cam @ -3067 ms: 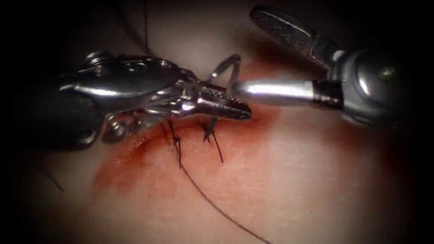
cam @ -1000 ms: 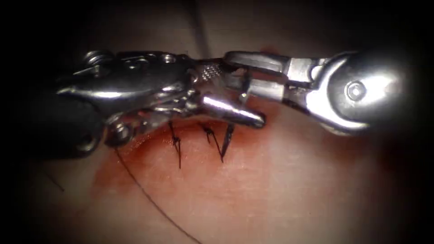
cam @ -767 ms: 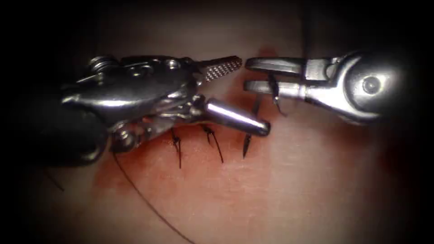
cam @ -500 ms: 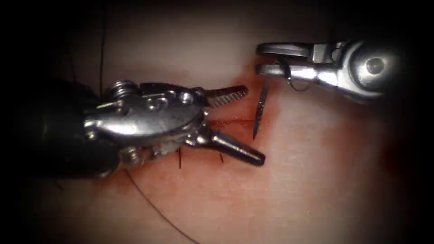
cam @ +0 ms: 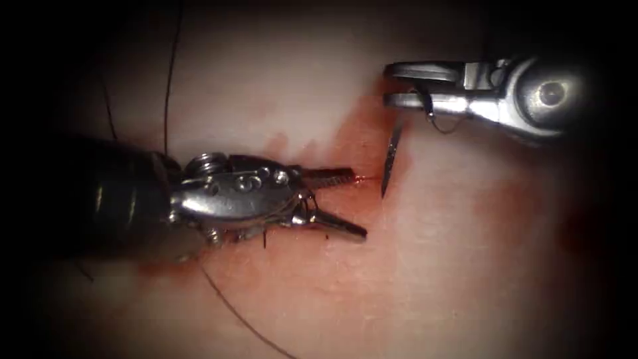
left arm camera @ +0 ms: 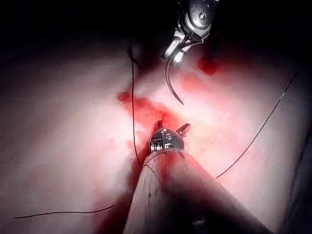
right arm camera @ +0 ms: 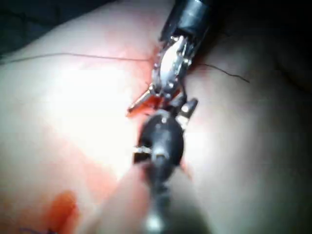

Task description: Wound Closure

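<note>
Up at the right, the right tool (cam: pixel 399 84) pinched the needle (cam: pixel 392 154) near its thread end, the curve hanging down with its tip just above the tissue (cam: pixel 465 266), apparently clear of it. Lower left, the left tool (cam: pixel 339 203) sat over the cut (cam: pixel 362 178), jaws spread and holding nothing. Thread (cam: pixel 239 316) trailed away below it across the pale skin.

Endoscope above and in front, wrist views close along each shaft, all sharing the tissue (cam: pixel 425 266).
</note>
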You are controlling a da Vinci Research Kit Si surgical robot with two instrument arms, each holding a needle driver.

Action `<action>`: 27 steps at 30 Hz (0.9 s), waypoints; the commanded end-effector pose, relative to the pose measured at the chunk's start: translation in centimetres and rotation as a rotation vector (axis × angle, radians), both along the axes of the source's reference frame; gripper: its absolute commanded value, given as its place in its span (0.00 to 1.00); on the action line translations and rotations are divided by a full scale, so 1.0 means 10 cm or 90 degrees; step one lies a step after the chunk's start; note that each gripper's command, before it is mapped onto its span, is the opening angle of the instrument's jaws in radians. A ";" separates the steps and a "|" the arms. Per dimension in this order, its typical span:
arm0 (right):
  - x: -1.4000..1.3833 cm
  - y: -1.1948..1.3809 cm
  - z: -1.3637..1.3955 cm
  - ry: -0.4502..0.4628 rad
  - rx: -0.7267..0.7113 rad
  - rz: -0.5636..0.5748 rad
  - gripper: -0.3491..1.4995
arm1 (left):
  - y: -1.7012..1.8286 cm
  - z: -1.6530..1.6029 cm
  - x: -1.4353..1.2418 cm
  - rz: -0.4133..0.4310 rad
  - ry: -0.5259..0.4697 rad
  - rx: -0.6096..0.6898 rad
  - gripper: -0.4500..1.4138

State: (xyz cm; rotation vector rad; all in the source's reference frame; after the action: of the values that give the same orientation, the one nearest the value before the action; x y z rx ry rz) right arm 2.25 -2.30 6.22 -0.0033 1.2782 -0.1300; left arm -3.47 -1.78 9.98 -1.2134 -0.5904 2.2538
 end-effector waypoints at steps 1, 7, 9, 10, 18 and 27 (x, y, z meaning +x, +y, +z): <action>0.006 -0.003 0.006 0.000 0.000 0.002 0.00 | -0.006 0.007 -0.006 0.002 0.003 0.008 0.50; 0.009 0.000 0.009 -0.006 -0.006 0.010 0.00 | -0.022 0.007 -0.011 0.018 0.001 0.028 0.41; 0.015 -0.002 0.013 -0.009 -0.012 0.009 0.00 | -0.030 0.004 -0.014 0.022 -0.001 0.033 0.40; 0.017 -0.003 0.015 -0.010 -0.013 0.010 0.00 | -0.033 0.002 -0.016 0.025 -0.003 0.034 0.40; 0.026 -0.007 0.020 -0.014 -0.029 0.011 0.00 | -0.038 -0.002 -0.018 0.032 -0.001 0.047 0.35; 0.038 -0.014 0.036 -0.020 -0.077 0.002 0.00 | -0.035 0.001 -0.014 0.034 -0.002 0.050 0.34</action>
State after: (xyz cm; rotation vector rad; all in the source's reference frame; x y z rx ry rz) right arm 2.56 -2.41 6.54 -0.1113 1.2377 -0.2044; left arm -3.55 -2.09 9.93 -1.1740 -0.7142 2.2483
